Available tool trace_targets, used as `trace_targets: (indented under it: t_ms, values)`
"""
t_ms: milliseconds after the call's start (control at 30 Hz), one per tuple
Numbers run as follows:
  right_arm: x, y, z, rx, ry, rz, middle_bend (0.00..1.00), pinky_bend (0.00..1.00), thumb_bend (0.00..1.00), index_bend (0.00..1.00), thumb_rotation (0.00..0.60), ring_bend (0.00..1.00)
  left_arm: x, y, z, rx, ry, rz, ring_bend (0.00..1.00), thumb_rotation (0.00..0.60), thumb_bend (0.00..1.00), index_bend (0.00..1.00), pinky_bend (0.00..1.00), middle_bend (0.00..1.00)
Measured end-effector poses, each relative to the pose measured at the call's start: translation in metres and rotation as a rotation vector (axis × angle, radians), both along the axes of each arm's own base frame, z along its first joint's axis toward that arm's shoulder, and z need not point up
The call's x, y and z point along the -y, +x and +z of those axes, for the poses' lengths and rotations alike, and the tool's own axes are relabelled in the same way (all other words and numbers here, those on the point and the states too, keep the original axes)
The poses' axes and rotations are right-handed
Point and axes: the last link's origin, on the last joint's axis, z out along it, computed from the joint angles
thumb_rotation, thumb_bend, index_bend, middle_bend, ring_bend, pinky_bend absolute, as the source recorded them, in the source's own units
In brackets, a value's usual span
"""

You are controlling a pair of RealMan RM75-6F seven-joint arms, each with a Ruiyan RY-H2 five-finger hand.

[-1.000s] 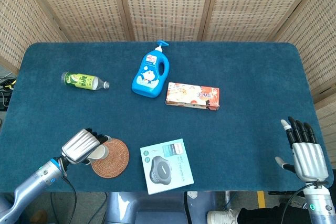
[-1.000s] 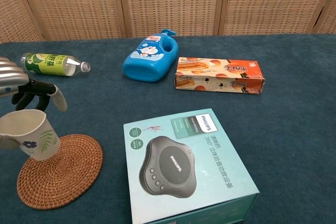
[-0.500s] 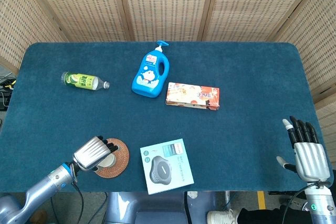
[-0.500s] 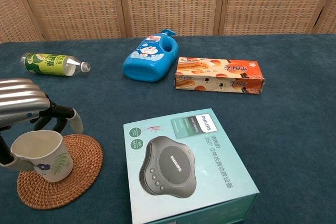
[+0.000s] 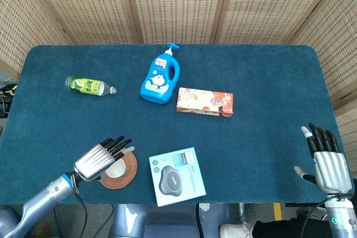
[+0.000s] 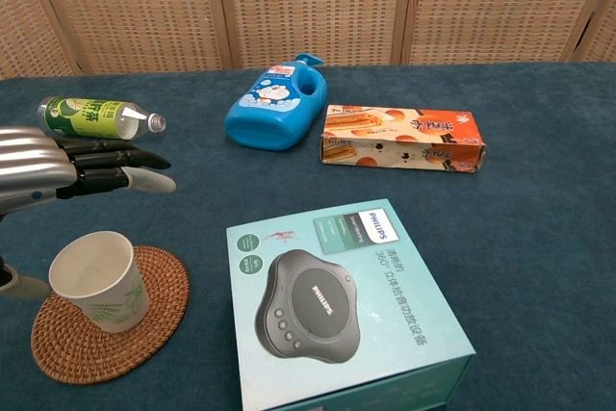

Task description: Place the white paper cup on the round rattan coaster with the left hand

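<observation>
The white paper cup (image 6: 98, 278) with a leaf print stands upright on the round rattan coaster (image 6: 144, 334) near the table's front left. In the head view the cup (image 5: 116, 169) is partly hidden under my left hand (image 5: 100, 158), with the coaster (image 5: 127, 174) showing beside it. My left hand (image 6: 67, 166) hovers above and behind the cup with its fingers stretched out straight, holding nothing. My right hand (image 5: 323, 157) is at the front right edge of the table, fingers spread and empty.
A teal Philips box (image 6: 342, 310) lies just right of the coaster. Farther back are a blue pump bottle (image 6: 277, 108), an orange snack box (image 6: 402, 138) and a green drink bottle (image 6: 91, 117) lying on its side. Rattan screens stand behind the table.
The left hand lowered the tilted cup onto the coaster, then released it and straightened its fingers. The cup now stands upright. The right hand stayed put.
</observation>
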Motion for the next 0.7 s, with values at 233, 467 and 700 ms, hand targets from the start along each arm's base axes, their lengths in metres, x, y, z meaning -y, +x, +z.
trace_targets:
  t_ms: [233, 467, 700]
  values:
    - [-0.002, 0.002, 0.001, 0.008, -0.002, 0.009, 0.0, 0.0, 0.0, 0.02, 0.6, 0.0, 0.004, -0.009, 0.031, -0.001, 0.094, 0.03, 0.0, 0.6, 0.0, 0.0, 0.0, 0.0]
    - [-0.004, 0.004, 0.003, 0.017, -0.001, 0.019, 0.0, 0.0, 0.0, 0.02, 0.6, 0.0, 0.013, -0.03, 0.074, 0.063, 0.321, 0.211, 0.0, 0.6, 0.0, 0.0, 0.0, 0.0]
    - [-0.006, 0.006, 0.005, 0.026, -0.002, 0.038, 0.0, 0.0, 0.0, 0.02, 0.6, 0.0, 0.05, -0.069, 0.107, 0.179, 0.561, 0.5, 0.0, 0.6, 0.0, 0.0, 0.0, 0.0]
